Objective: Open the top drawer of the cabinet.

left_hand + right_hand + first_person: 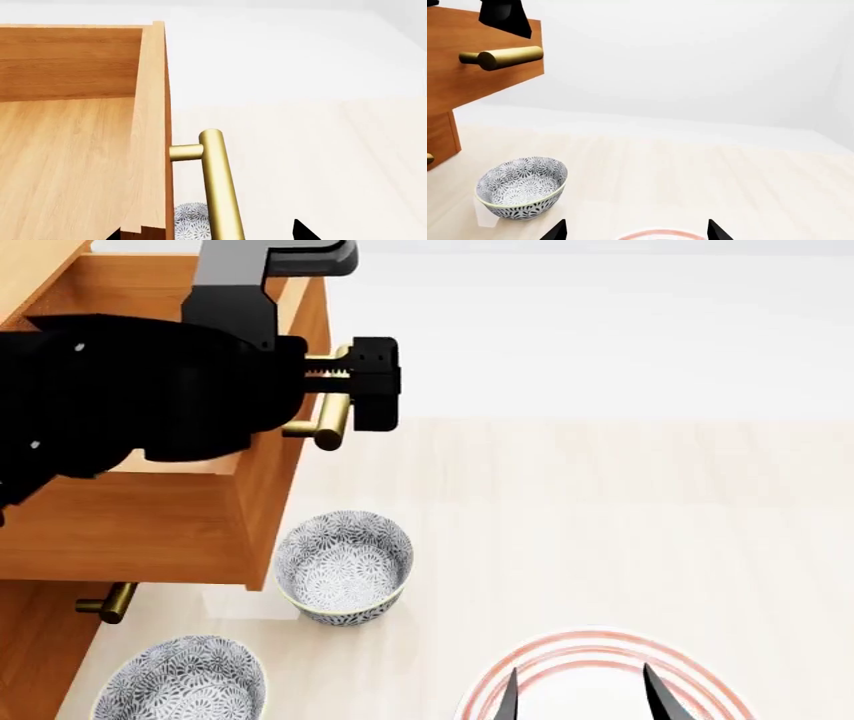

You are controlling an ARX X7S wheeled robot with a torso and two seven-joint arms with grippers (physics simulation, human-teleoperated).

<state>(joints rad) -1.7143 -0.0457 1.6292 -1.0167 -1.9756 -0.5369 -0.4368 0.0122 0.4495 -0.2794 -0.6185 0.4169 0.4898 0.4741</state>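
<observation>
Pale wood floor surrounds the orange-brown wooden cabinet [40, 640] — its top drawer [147, 525] juts well out, left tool [350, 390] open around the brass bar handle [331, 428]; right tool [577, 695] idles apart

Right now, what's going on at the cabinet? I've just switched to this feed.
The left gripper is at the brass handle of the top drawer, with its jaws on either side of the bar. The drawer already stands well out of the cabinet, and its inside looks empty. The right gripper hangs open and idle above a red-ringed plate. Two patterned bowls sit on the floor below the drawer.
</observation>
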